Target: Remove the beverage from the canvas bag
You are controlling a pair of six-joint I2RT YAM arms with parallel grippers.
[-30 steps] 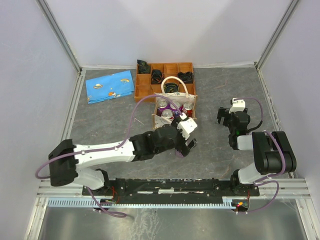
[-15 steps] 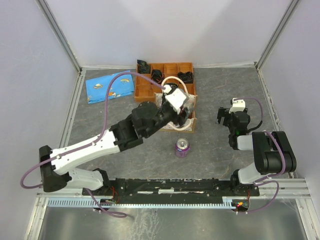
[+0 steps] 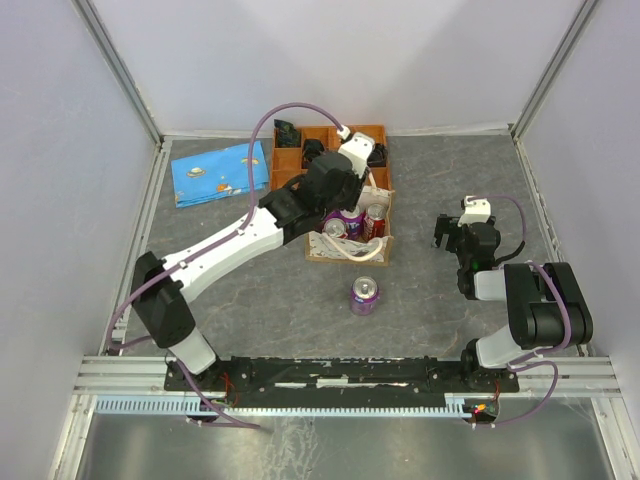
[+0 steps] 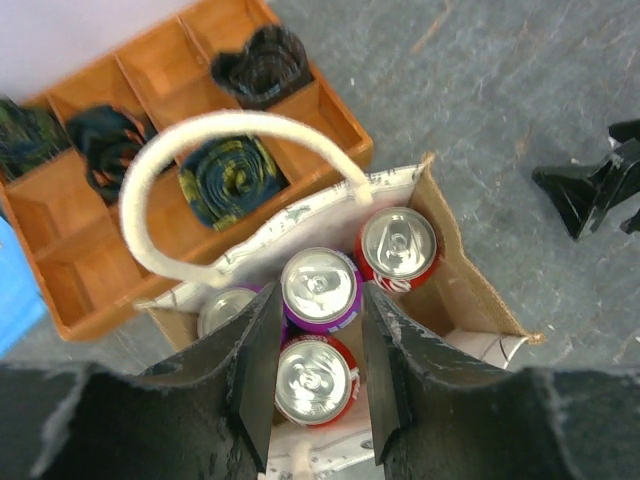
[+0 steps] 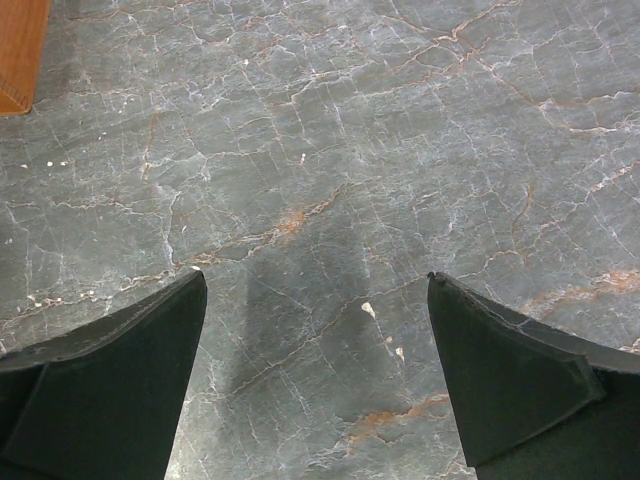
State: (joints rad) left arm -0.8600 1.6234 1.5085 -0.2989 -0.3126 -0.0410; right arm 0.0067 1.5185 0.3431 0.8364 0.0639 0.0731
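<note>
The cream canvas bag point(image 3: 384, 228) stands mid-table against the wooden tray, its loop handle point(image 4: 140, 240) upright. Several beverage cans stand upright inside it: a purple can point(image 4: 320, 290), a red can point(image 4: 398, 247), another red can point(image 4: 305, 382) and a half-hidden one point(image 4: 222, 310). My left gripper point(image 4: 320, 295) hovers above the bag's rear part, pointing forward and slightly down, jaws a narrow gap apart with nothing gripped; the cans show through the gap below. From above, the left gripper point(image 3: 357, 165) covers the bag's back edge. One purple can point(image 3: 364, 296) stands alone on the table in front of the bag. My right gripper point(image 5: 315, 280) hangs open over bare table.
An orange-brown compartmented wooden tray point(image 3: 297, 172) holding dark rolled items sits behind the bag. A blue patterned cloth point(image 3: 220, 172) lies at the back left. The right arm point(image 3: 470, 245) rests at the right side. Grey walls enclose the table.
My left gripper let go of the purple can on the table in front of the bag, swung back and up over the bag, and its jaws narrowed. The right arm has not moved.
</note>
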